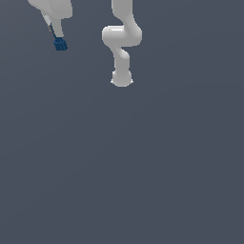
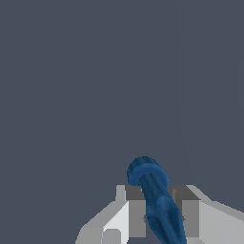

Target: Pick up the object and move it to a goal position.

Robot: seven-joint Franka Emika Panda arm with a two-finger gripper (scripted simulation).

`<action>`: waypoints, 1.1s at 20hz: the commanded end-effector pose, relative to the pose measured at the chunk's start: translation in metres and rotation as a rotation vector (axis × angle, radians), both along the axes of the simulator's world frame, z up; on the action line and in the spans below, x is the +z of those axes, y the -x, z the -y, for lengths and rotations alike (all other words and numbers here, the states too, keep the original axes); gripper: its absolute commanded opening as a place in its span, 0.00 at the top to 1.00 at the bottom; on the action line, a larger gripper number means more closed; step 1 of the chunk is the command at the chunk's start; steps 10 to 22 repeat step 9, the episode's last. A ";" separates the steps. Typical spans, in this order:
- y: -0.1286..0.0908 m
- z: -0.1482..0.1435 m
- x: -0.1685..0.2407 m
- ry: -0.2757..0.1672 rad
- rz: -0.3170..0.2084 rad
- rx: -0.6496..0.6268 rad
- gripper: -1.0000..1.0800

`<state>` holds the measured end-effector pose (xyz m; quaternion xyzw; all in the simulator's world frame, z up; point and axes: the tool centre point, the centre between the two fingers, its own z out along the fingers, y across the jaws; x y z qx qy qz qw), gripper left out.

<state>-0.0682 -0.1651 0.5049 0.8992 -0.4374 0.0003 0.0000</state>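
Plain slate-grey ground [image 1: 143,167] filled the exterior view from edge to edge, with no seam, marking or writing anywhere on it. Only the white arm [image 1: 122,43] broke it: its base stood a little above the middle of the frame, near the top, and its links rose out of the upper edge. At the upper left of the frame the arm's white hand came back into view, ending in the gripper [image 1: 58,41], and just under the fingers sat the object [image 1: 60,45], a small dark blue blocky lump held at the fingertips. Nothing else lay near it, and nothing stood between it and the ground around. No brand or label could be read on the arm at this size. In the wrist view the same flat grey background [image 2: 95,71] took up most of the picture. Low in the frame, right of centre, the two grey fingers [image 2: 136,217] stood close together with the blue object between them, its rounded end poking past the tips toward the centre of the frame. The jaws were narrowed onto it, pressing its sides, and it showed as an elongated blue shape with a ringed end.
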 end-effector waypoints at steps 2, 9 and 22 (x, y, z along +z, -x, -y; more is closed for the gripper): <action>-0.001 0.002 0.009 0.000 -0.001 0.001 1.00; -0.002 0.004 0.014 0.000 -0.001 0.001 1.00; -0.002 0.004 0.014 0.000 -0.001 0.001 1.00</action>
